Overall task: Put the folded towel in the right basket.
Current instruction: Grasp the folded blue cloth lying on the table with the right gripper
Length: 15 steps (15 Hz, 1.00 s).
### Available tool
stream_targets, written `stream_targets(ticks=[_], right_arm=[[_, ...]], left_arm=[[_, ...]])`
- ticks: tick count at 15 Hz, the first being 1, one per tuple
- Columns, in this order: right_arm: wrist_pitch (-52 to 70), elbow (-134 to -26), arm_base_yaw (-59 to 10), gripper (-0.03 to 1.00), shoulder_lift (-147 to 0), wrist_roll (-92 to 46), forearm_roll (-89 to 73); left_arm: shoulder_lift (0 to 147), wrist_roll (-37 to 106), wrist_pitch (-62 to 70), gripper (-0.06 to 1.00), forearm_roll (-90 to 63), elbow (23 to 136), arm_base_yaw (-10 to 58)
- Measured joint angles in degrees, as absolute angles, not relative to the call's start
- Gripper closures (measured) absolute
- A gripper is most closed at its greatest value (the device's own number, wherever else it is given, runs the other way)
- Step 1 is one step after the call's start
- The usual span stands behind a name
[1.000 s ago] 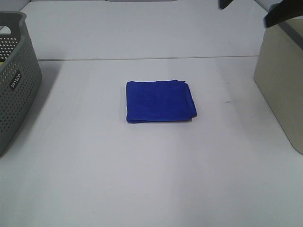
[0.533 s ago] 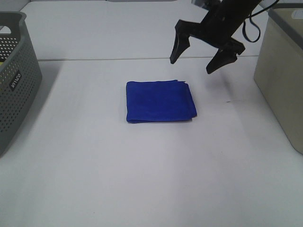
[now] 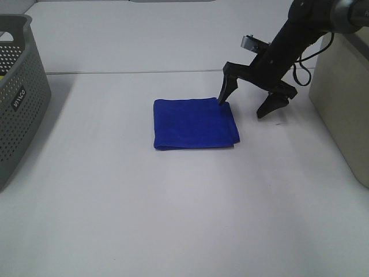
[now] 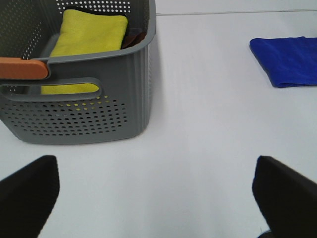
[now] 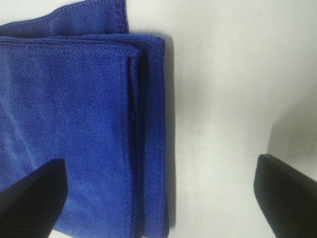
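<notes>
On desk (image 3: pixel 173 219): folded blue towel (image 3: pixel 195 124); right pincer (image 3: pixel 242 108) spread wide astride its edge nearest right basket (image 3: pixel 346 104); advise lowering, gathering every layer before closing

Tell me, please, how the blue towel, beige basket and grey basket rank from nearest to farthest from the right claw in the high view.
1. Blue towel: directly beside the right claw, toward the middle.
2. Beige basket: at the right edge.
3. Grey basket: at the far left edge.
</notes>
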<state>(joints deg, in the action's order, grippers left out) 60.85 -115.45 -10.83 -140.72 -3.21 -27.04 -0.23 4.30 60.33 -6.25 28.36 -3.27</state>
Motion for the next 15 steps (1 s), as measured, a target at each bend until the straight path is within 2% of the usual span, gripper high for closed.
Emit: stream_targets(ticks=[9,12,14,15], right_arm=[[62.0,-116.4,-10.9,0.03,-144.0,-5.3,-32.7],[59.6,-116.6,-14.0,0.08,-144.6,-5.2,-33.7],[55.2,-116.7,-17.9,0.19,-145.2,-4.7,-35.1],[52.0,-116.7,-19.8,0.33,-145.6,-4.0,-35.5]], left_arm=[[-0.2,4.3,60.3,-0.04,-6.2,28.4,-3.3],[-0.2,4.3,60.3,-0.04,-6.2,28.4,-3.3],[-0.2,4.3,60.3,-0.04,-6.2,28.4,-3.3],[-0.2,4.3,60.3,-0.04,-6.2,28.4,-3.3]])
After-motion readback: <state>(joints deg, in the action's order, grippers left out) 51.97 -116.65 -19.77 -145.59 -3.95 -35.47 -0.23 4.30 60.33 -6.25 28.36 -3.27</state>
